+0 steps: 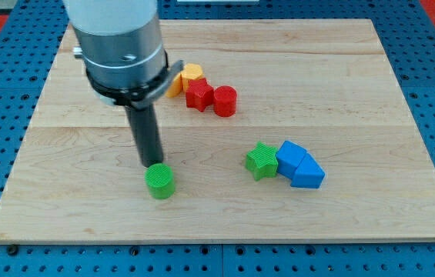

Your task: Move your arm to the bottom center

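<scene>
1. My tip [152, 164] is sitting left of centre on the bench [371, 215], touching or just above the green cylinder [159, 182].
2. There being no pincer, nothing is being held.
3. Further right, the red star [199, 95], red cylinder [225, 101], green star [261, 161] and blue blocks [299, 165] are lying in two clusters.
4. Judging: the approach is underway; next, I am needing to travel down and rightwards, skirting the cylinder.

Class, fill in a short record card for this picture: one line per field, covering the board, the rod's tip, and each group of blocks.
Board: wooden board on a blue pegboard
My tip: just above the green cylinder, at the view's left of centre
Top group: yellow block, orange block, red star, red cylinder, clustered together
Right group: green star, blue block, blue block, touching in a row
</scene>
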